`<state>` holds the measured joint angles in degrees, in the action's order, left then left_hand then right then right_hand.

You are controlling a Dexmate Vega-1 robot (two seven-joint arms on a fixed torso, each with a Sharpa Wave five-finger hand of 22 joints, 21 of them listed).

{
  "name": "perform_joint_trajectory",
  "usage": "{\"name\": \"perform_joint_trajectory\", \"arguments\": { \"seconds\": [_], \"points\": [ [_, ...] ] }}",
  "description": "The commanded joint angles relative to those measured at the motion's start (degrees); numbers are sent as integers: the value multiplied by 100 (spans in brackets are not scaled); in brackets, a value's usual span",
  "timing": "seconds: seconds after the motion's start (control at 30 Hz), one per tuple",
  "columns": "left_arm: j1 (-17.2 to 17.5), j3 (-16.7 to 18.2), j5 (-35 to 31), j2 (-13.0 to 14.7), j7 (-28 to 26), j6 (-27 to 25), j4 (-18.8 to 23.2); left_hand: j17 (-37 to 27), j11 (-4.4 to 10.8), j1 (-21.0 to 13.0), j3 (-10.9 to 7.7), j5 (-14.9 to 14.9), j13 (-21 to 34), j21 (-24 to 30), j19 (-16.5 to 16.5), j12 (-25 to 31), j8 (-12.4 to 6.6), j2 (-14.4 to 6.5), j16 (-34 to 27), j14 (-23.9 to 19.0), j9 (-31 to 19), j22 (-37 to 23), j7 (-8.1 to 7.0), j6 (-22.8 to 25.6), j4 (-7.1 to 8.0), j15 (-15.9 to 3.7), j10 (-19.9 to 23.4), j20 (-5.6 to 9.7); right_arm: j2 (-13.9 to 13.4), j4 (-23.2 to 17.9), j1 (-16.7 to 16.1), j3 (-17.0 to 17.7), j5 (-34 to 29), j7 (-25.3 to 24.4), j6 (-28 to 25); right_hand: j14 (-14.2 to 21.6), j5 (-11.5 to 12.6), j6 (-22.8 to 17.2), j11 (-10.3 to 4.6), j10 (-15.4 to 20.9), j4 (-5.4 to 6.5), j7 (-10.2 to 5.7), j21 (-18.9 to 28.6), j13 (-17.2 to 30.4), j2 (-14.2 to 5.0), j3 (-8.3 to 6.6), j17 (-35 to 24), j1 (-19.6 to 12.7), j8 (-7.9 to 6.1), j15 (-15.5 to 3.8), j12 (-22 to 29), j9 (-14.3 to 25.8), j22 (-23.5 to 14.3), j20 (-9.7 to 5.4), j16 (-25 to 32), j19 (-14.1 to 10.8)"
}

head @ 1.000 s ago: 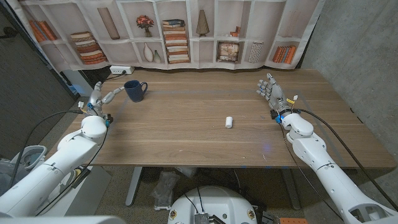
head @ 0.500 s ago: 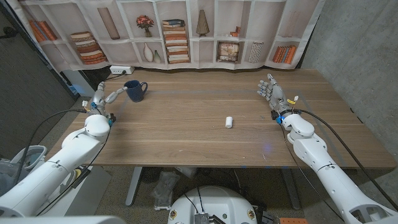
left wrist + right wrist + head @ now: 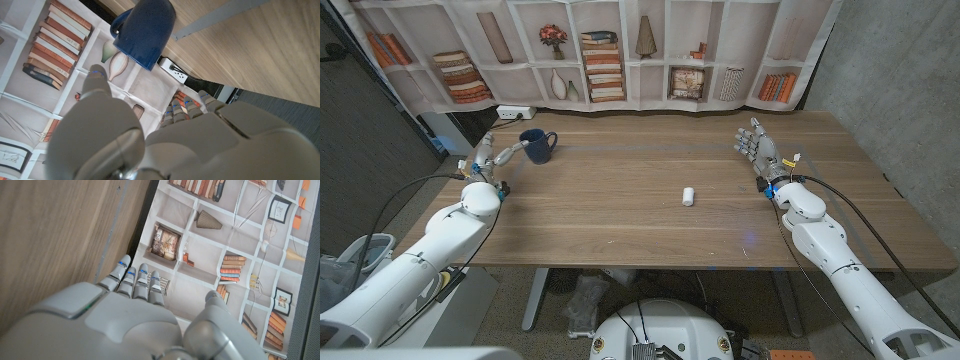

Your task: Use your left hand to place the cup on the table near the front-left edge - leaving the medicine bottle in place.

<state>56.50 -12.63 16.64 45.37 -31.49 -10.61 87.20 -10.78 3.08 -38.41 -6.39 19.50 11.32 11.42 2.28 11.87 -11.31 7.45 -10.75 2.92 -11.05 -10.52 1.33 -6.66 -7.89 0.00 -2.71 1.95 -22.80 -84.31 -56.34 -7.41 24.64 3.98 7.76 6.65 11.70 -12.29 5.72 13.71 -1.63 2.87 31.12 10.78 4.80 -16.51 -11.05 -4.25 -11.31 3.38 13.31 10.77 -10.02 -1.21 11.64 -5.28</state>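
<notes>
Left hand point(image 3: 492, 152): far-left counter point(image 3: 620, 215), fingers spread, reaching at the cup point(image 3: 535, 146), holding nothing. Cup: dark blue, upright, just beside those fingers; close firmly around its body before lifting. Medicine bottle point(image 3: 688, 195): mid-counter, well apart; leave alone. Right hand point(image 3: 757, 148): spread, empty.

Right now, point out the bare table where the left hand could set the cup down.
The near-left stretch of the table, between the left hand and the medicine bottle, is bare. So is the strip between the bottle and the right hand. The far-left corner around the cup is occupied.
</notes>
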Motion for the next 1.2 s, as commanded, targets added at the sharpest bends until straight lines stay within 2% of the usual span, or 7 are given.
{"name": "perform_joint_trajectory", "arguments": {
  "seconds": [0.03,1.2],
  "points": [
    [-267,-169,42,-31,190,14,-305,-25,-16,-66,35,36,17,42,21,22,-26,-16,-37,17,-31,-14,0,-44,-12,12,-25,11,17,13,24,-20,-13,-21,-29,60,-18,-48,-13,41,15,-3,-36,32,-68,20,-16,-26,-4,7,-26,14,-6,9,-3,-61],
    [-716,-545,-201,-50,193,-74,-592,-33,13,-46,108,43,17,54,0,32,-47,-34,-54,-19,-31,-17,-13,5,45,17,-12,-8,34,-6,-20,-26,-22,-69,-63,65,-18,-43,-17,37,7,-6,-112,32,-77,42,-17,-24,-2,9,-29,14,-9,25,-5,-81]
  ]
}}
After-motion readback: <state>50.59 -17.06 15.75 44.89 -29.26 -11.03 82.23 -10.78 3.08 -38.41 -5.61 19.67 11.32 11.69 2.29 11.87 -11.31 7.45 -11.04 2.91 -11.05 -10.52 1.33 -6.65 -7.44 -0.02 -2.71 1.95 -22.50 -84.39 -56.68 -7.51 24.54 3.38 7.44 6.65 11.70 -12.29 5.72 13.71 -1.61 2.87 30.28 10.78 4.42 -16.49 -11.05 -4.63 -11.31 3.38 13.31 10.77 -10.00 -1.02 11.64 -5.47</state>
